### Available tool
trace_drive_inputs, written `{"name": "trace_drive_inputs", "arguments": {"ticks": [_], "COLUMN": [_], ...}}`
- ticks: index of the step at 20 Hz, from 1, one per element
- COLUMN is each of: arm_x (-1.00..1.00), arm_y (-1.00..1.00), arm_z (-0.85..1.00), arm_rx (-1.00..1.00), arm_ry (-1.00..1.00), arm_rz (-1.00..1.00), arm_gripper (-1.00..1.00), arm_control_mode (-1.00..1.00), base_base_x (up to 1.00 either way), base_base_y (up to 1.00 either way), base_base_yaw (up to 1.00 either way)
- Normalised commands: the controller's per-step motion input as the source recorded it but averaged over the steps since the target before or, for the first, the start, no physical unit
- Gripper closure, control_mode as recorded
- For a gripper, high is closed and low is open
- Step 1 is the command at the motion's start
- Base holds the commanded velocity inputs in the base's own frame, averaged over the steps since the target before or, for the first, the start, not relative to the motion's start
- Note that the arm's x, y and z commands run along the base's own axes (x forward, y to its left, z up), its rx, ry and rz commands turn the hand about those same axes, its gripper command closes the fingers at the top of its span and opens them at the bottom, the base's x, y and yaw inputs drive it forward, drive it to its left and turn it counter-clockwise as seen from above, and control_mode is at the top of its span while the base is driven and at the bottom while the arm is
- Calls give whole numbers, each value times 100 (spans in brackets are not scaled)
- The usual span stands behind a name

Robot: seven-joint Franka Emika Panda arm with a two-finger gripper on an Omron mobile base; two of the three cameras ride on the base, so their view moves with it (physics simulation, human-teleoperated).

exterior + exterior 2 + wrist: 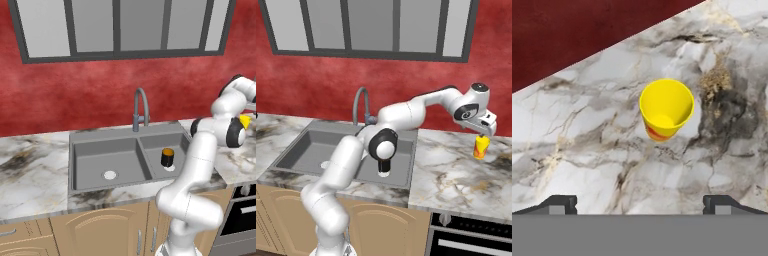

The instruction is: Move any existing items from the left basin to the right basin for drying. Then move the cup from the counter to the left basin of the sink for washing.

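Observation:
The yellow cup (666, 107) stands upright on the marble counter (587, 150) to the right of the sink, its red-orange mark low on its side; it is also seen as the cup (481, 148) and the cup (245, 120). My gripper (640, 205) hovers above it, open, with both fingertips wide apart and nothing between them; the gripper (484, 133) sits just over the cup's rim. The black jar with an orange top (167, 156) stands in the right basin (152, 152). The left basin (100, 160) holds only its white drain.
The curved grey faucet (140, 107) rises behind the sink's divider. A red wall (572, 30) runs close behind the cup. An oven front (471, 240) sits under the counter on the right. Tan cabinets (75, 230) run below the sink.

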Motion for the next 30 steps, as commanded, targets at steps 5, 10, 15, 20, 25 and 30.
{"name": "trace_drive_inputs", "arguments": {"ticks": [5,10,15,20,25,30], "arm_x": [23,10,0,0,0,6], "arm_y": [-3,-11,-2,0,-7,-6], "arm_z": [0,-4,-24,-18,-8,-11], "arm_rx": [0,0,0,0,0,-2], "arm_ry": [1,0,-9,-6,-1,0], "arm_rz": [0,0,0,0,0,0], "arm_gripper": [-100,-100,-100,-100,-100,-100], "arm_control_mode": [-100,-100,-100,-100,-100,-100], "base_base_x": [0,0,0,0,0,0], "base_base_y": [0,0,0,0,0,0], "base_base_yaw": [0,0,0,0,0,0]}}
